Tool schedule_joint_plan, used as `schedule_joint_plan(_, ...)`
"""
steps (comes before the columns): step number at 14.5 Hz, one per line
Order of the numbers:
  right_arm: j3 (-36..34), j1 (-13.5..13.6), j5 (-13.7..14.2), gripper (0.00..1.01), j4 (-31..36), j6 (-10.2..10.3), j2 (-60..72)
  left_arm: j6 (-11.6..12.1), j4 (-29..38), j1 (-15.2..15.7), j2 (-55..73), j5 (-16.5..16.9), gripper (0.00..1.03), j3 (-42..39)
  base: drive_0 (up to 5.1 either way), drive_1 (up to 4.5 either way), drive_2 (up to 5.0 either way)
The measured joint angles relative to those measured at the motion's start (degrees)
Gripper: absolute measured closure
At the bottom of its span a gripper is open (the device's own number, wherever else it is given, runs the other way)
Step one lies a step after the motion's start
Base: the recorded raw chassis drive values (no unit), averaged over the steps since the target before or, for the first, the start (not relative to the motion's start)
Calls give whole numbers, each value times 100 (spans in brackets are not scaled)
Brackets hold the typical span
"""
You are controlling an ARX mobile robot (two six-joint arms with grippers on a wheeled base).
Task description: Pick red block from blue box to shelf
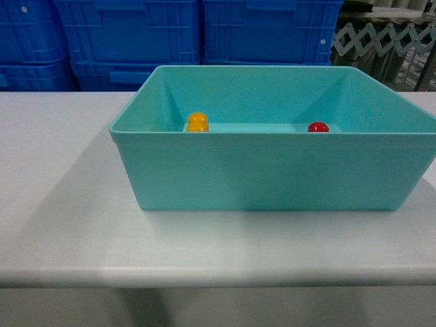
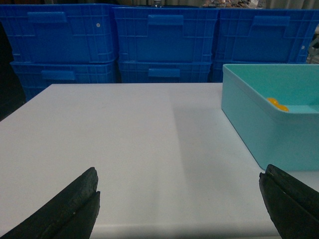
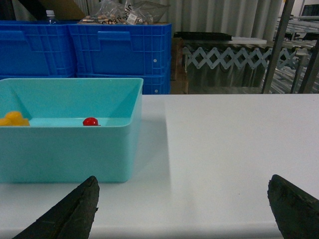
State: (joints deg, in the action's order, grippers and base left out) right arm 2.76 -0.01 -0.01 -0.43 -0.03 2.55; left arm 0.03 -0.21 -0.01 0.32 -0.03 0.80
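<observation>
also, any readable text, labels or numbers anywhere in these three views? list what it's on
None readable.
Teal bin: plain walls, no label.
Blue ribbed crates: no print visible.
Red block and orange-yellow piece: unmarked.
Clear packets on top of the crates: some print, too small and blurred to read.
Bottle cap behind the crates: no legible label.

I'm seeing the red block [image 1: 318, 127] lying inside the teal box [image 1: 272, 170], well apart from the orange piece [image 1: 197, 122].

Block [image 1: 317, 127] in box [image 1: 272, 170] on table [image 1: 68, 225]
</observation>
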Motion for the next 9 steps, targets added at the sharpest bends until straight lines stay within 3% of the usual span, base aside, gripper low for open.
schedule_joint_plan(9,0,0,0,3,0,0,0,0,0,0,0,0,5,0,0,0,0)
